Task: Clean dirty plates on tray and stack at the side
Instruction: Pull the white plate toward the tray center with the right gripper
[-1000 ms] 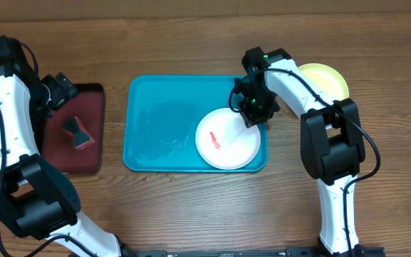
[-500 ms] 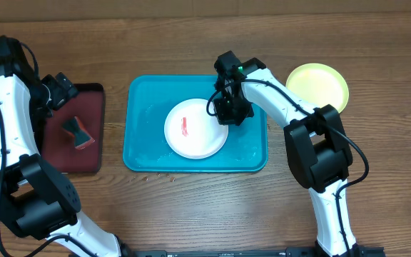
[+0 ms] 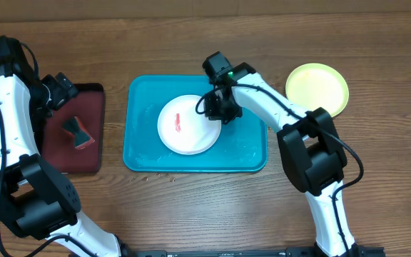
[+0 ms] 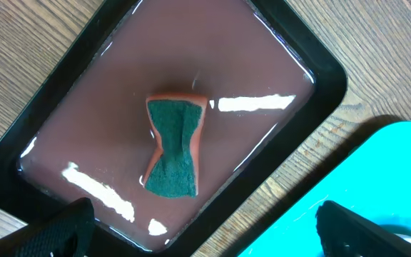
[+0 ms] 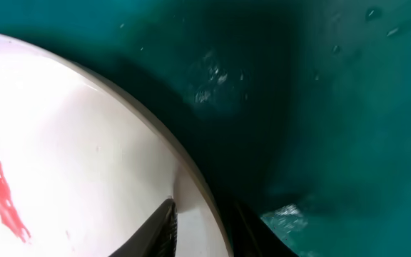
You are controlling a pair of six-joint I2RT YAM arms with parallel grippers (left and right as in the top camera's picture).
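smeared white plate lay uncleaned on the tray; yellow-green plate stood aside. right gripper straddled the white rim, grip indeterminable; left gripper spread.

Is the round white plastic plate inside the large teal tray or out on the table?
Inside: the round white plastic plate lies flat within the raised rim of the large teal tray.

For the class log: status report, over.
Left gripper open over green sponge. Right gripper straddles rim of smeared round white plastic plate, grip unclear, on rectangular teal plastic tray. Nothing obstructing.
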